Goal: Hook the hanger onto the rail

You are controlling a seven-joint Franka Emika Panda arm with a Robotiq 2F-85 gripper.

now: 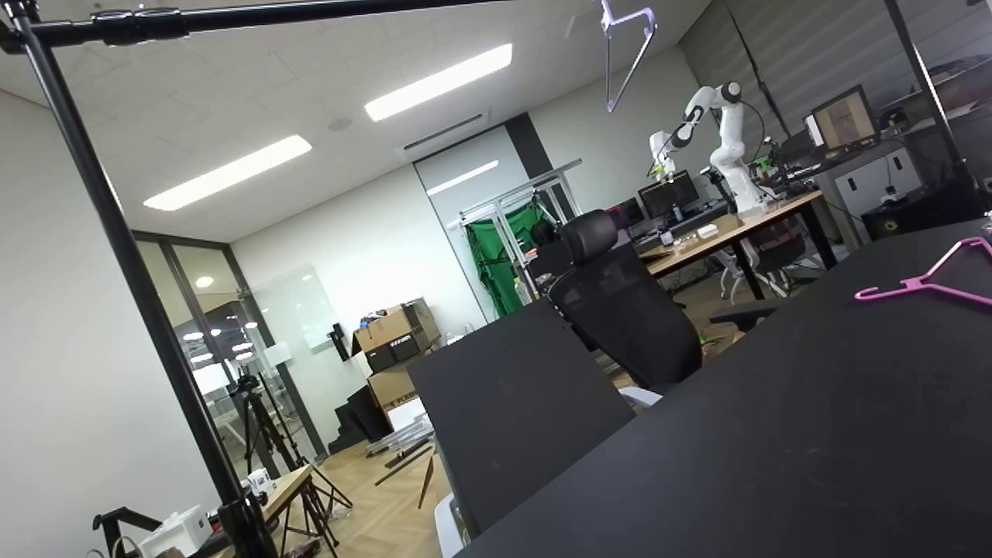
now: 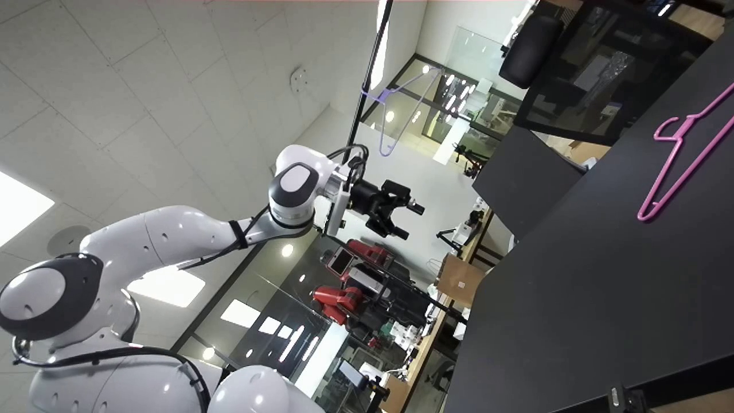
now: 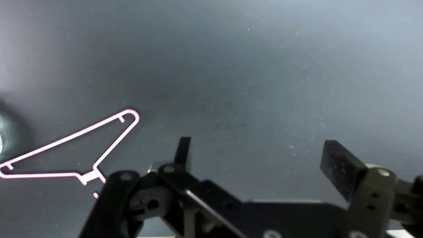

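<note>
The thin pink hanger lies flat on the black table. It shows in both exterior views (image 1: 914, 285) (image 2: 682, 129), partly cut off by the right edge. In the wrist view the hanger (image 3: 90, 176) lies at the lower left, its hook partly hidden behind my left finger. The black rail runs high along the top in one exterior view and steeply down from the top edge in the other. My gripper (image 2: 409, 220) hangs in the air above the table, apart from the hanger and the rail. In the wrist view its fingers (image 3: 256, 145) are wide apart with nothing between them.
A lilac hanger (image 2: 384, 96) hangs on the rail; an exterior view also shows it at the top (image 1: 612, 22). A slanting black pole (image 1: 139, 279) joins the rail. An office chair (image 1: 628, 310) stands behind the table (image 1: 736, 465). A roundish shiny thing (image 3: 4, 135) is at the wrist view's left edge.
</note>
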